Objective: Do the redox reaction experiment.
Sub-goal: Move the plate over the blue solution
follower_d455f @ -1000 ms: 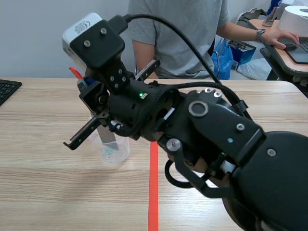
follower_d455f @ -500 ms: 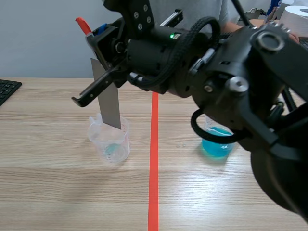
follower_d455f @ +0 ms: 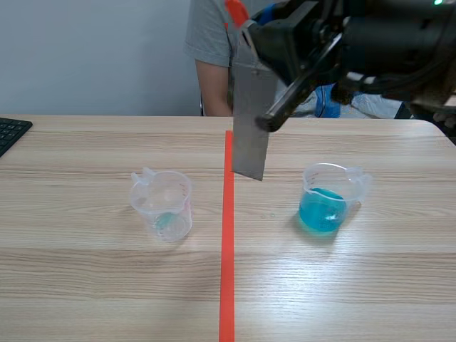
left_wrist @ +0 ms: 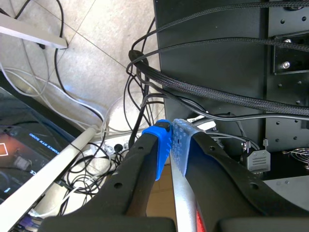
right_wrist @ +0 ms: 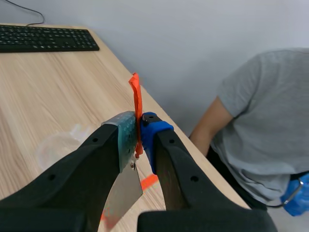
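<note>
Grey metal strip, orange-red tab at its top end, hangs upright in the air above the surface, between the two beakers and about over the red tape line; it dips into neither. Right hand is clamped on the strip's tabbed end. Left beaker: only a blue trace at the bottom. Right beaker: blue liquid, partly filled. Left hand, off the surface over floor cables, has its pads pressed together, apparently holding nothing.
</note>
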Available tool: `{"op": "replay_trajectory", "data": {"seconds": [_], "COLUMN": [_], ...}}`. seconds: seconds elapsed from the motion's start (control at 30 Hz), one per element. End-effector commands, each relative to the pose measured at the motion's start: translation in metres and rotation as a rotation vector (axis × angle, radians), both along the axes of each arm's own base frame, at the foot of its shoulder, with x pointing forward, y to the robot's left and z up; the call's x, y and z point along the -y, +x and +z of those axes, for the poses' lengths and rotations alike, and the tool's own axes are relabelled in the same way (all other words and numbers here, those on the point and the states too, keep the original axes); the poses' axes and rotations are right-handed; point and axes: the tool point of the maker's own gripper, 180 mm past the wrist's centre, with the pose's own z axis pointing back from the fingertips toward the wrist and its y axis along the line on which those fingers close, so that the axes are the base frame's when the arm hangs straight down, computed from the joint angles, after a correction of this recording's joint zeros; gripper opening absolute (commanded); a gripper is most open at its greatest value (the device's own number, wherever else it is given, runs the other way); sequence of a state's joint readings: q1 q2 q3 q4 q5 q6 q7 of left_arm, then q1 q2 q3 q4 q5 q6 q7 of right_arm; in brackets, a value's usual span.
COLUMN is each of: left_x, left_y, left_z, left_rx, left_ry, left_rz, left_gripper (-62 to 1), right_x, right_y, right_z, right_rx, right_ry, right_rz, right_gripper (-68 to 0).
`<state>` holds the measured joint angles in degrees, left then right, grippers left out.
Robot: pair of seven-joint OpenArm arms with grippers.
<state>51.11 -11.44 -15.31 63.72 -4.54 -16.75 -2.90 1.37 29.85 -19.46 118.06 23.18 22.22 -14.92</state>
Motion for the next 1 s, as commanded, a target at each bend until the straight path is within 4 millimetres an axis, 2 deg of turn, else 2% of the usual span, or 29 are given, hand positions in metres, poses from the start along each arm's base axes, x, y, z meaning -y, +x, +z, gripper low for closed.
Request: {"op": "replay_trajectory", "data": {"seconds": [0.0,0.5,0.7,0.97], "left_x": [-0.001,-0.002,-0.002,-0.005], "left_y": [-0.001,-0.001,-0.001,0.001], "left_z": [0.004,0.004,0.004,0.005], "left_rx": [0.009,0.009,0.01,0.01], "left_ry": [-0.005,-0.003,-0.003,0.004], "left_rz": [0.002,-0.001,-0.001,-0.012], "left_gripper": [-58.6,-58.6,-58.6,-58.6], "right_x": [0.007,0.088,0.108,0.123], "right_y": [0.0,0.015,0.026,0.035], "right_z": [0.011,0.038,0.021,0.004], "right_rx": [0.025,0.066,0.015,-0.033], "right_ry": [0.005,-0.114,-0.107,-0.072], "right_rz": [0.0,-0.104,-0.11,-0.11], "right_gripper": [-66.2,-66.3,-66.4,-66.4]}}
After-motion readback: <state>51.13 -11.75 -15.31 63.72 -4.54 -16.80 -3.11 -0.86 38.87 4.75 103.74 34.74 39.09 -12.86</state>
